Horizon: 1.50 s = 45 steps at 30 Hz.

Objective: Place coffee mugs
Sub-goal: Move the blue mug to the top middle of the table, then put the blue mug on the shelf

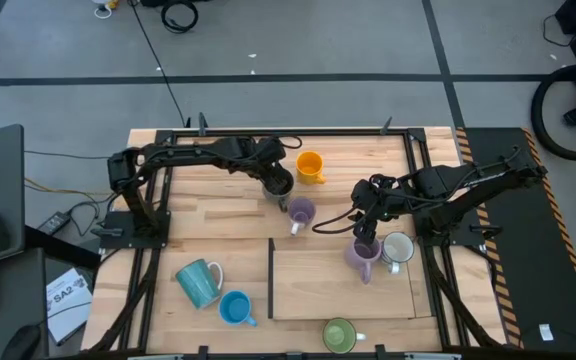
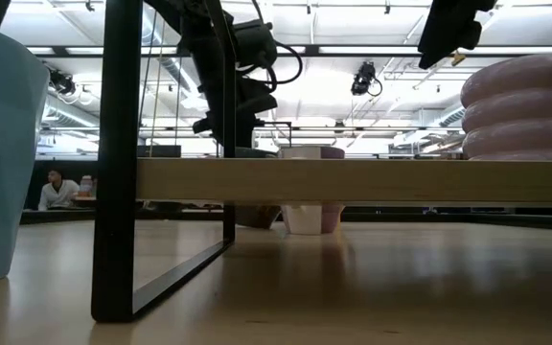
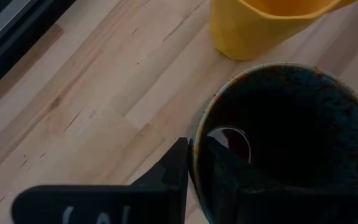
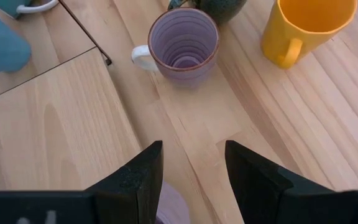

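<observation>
Wooden tabletop [image 1: 228,215] seen from above, with 2 dark arms and 8 small mugs on it. We see the left claw [image 1: 279,184] at the far middle, pinching the rim of a dark mug [image 3: 291,137]: the left wrist view shows 1 finger [image 3: 173,171] outside the wall and the other inside the dark bowl. An orange mug [image 1: 310,166] stands just beside it. A purple mug [image 1: 300,213] sits a little nearer the front, handle toward the front.

The right claw [image 1: 366,240] hangs with its fingers part open, holding nothing, right over a second purple mug [image 1: 361,256]. A white mug [image 1: 398,249] touches that mug's right side. Both rest on a raised wooden shelf [image 1: 308,285] in a black frame at front centre. A teal mug [image 1: 199,282] and a blue mug [image 1: 235,307] lie to the left of the shelf, a green mug [image 1: 339,335] at its front edge.

We judge the step in hand to be moving the dark mug. To do it well, the left arm should lift straight up first so it clears the orange mug, keep the mug level, and only open once the base is flat on the wood.
</observation>
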Motion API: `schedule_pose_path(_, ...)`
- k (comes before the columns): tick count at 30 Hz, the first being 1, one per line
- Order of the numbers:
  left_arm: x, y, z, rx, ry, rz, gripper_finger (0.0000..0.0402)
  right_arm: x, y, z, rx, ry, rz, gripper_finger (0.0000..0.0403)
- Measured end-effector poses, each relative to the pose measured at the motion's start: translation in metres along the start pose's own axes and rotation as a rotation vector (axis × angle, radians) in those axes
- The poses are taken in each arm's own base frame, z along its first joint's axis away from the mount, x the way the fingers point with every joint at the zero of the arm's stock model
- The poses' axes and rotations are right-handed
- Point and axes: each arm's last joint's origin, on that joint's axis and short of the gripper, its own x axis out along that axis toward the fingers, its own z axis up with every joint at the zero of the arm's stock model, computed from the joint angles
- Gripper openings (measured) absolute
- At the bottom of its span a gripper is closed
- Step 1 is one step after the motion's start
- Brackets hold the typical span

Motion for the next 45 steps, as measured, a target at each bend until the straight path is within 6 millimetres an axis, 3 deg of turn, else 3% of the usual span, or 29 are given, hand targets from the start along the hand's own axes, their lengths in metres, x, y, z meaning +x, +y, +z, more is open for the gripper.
schedule_pose_path(13, 0.001, 0.0, -0.001, 0.004, 0.009, 0.0, 0.0117, 0.0, 0.0, 0.0, 0.0, 0.0, 0.0, 0.0179)
schedule_pose_path(19, 0.003, 0.0, -0.001, 0.004, 0.006, 0.01, 0.0127, 0.0, 0.0, 0.0, 0.0, 0.0, 0.0, 0.0179)
schedule_pose_path(30, 0.011, 0.003, -0.002, 0.0, 0.035, 0.025, 0.0111, 0.0, 0.0, 0.0, 0.0, 0.0, 0.0, 0.0179)
schedule_pose_path(39, 0.013, 0.003, -0.002, 0.001, 0.034, 0.024, 0.0046, 0.0, 0.0, 0.001, 0.002, -0.006, 0.005, 0.0179)
schedule_pose_path(45, 0.01, 0.004, -0.001, 0.004, 0.025, 0.026, 0.0042, 0.0, 0.0, 0.001, 0.002, -0.005, 0.004, 0.0179)
